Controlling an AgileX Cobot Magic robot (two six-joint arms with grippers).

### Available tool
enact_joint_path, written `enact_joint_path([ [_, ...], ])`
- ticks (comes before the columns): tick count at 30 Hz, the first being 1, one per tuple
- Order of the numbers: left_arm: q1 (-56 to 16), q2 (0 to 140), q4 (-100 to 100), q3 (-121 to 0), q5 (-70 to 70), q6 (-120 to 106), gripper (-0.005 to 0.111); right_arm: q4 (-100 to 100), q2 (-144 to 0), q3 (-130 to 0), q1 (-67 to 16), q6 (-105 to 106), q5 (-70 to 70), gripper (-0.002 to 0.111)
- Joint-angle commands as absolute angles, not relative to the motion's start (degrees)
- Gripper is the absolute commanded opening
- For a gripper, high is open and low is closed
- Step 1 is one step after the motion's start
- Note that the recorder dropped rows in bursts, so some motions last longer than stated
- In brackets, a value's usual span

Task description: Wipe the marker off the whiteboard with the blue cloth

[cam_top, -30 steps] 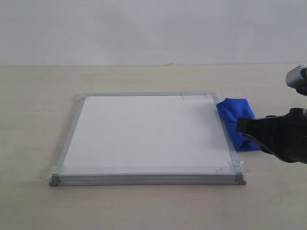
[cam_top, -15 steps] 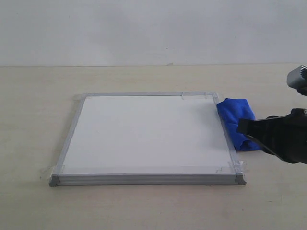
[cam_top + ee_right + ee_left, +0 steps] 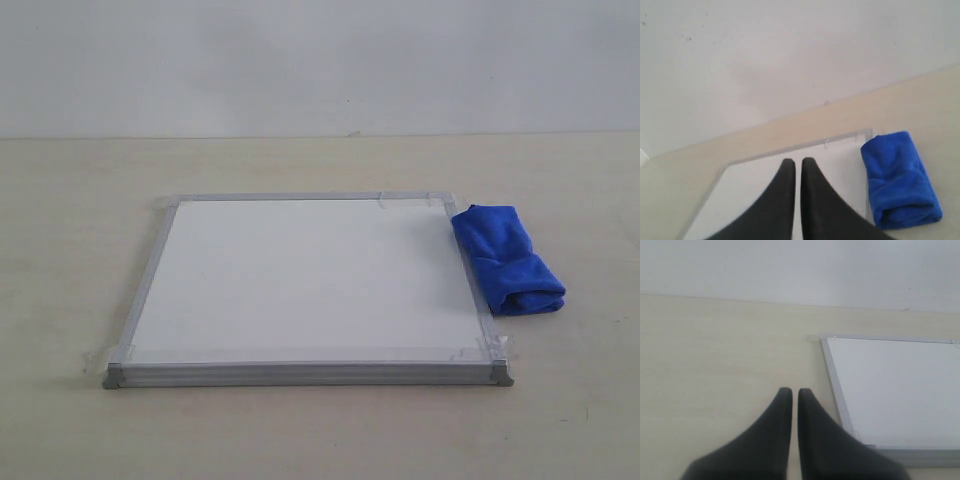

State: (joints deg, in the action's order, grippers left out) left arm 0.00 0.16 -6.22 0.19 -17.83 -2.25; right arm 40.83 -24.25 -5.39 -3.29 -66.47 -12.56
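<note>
While the whiteboard (image 3: 310,285) lies flat on the pale tabletop (image 3: 300,430), the blue cloth (image 3: 507,260) rests as a folded bundle just beside its right edge, toward the far corner, and the left gripper (image 3: 794,391) and the right gripper (image 3: 798,161) are each closed to a narrow slit, holding nothing.

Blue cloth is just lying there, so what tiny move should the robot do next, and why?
I would probably just park the right claw, shut and empty, off to the side. The whiteboard shows no red ink in any view, so the wiping looks done, and the blue cloth lies on the table beside its right edge.
</note>
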Motion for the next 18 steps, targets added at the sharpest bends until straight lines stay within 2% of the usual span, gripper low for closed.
enact_joint_path([
  [1, 0.0, 0.0, -6.6, 0.0, -17.5, -2.6, 0.004, 40.8, -15.7, 0.0, 3.0, -66.5, -19.4, 0.0],
  [8, 0.0, 0.0, -6.6, 0.0, -17.5, -2.6, 0.004, 41.0, -5.8, 0.0, 4.0, -66.5, -16.1, 0.0],
  [11, 0.0, 0.0, -6.6, 0.0, -17.5, -2.6, 0.004, 41.0, -0.4, 0.0, 4.0, -66.8, -9.9, 0.0],
  [18, 0.0, 0.0, -6.6, 0.0, -17.4, -2.6, 0.004, 41.0, 0.0, 0.0, 4.0, -65.7, 6.8, 0.0],
])
